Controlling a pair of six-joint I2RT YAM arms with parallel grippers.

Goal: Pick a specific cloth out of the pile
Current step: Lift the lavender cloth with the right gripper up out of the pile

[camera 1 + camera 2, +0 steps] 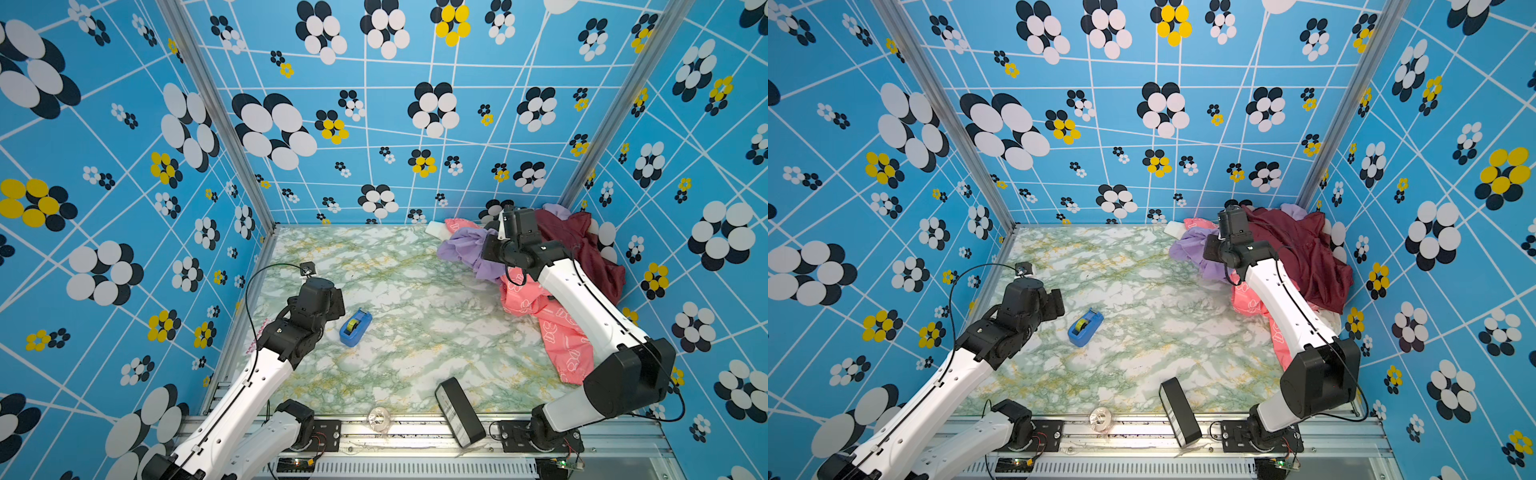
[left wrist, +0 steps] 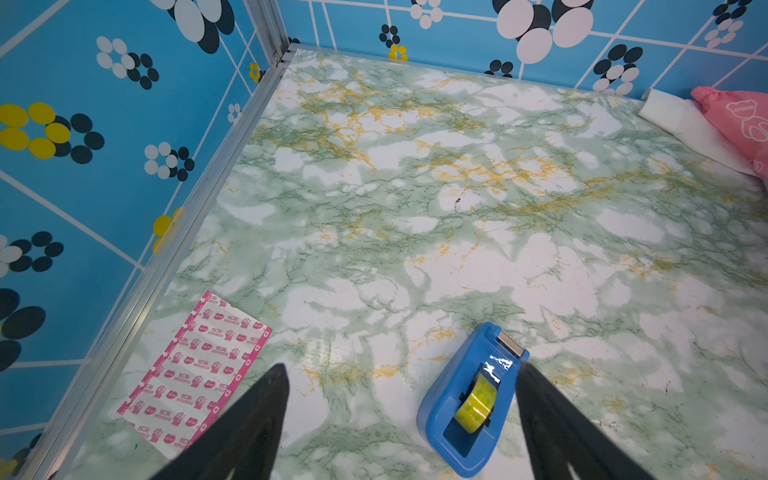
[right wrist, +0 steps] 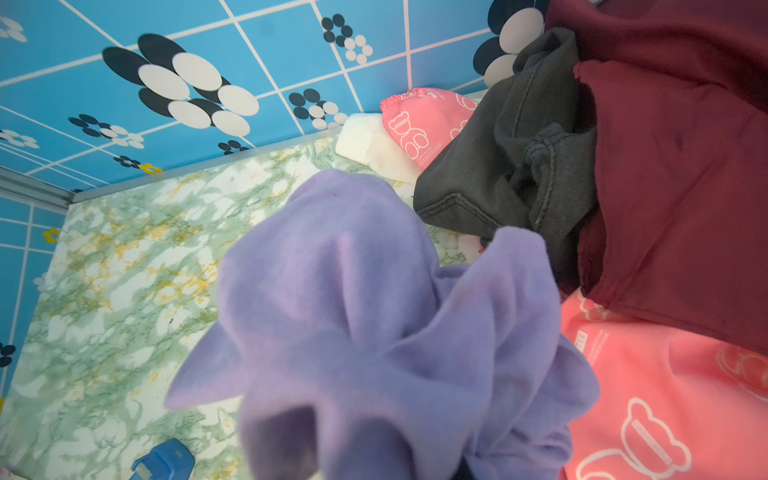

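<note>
The cloth (image 3: 374, 311) is a plain lavender fabric, bunched up and hanging from my right gripper (image 1: 485, 249). It drapes over the jaws and hides them in the right wrist view. In both top views the cloth (image 1: 461, 245) (image 1: 1185, 249) sits at the left edge of the pile in the back right corner. The pile holds a shiny maroon garment (image 1: 582, 245), a dark grey one (image 3: 498, 166), pink fabric with white bear print (image 1: 557, 332) and a white piece (image 3: 365, 145). My left gripper (image 2: 401, 365) hangs open over the marble table, far from the pile, with nothing between its fingers.
A blue tape dispenser (image 1: 355, 327) (image 2: 469, 399) lies just beside the left gripper. A pink-printed sheet (image 2: 195, 374) lies by the left wall. A black box (image 1: 459, 411) and a small clear round object (image 1: 379, 417) sit at the front edge. Walls enclose three sides.
</note>
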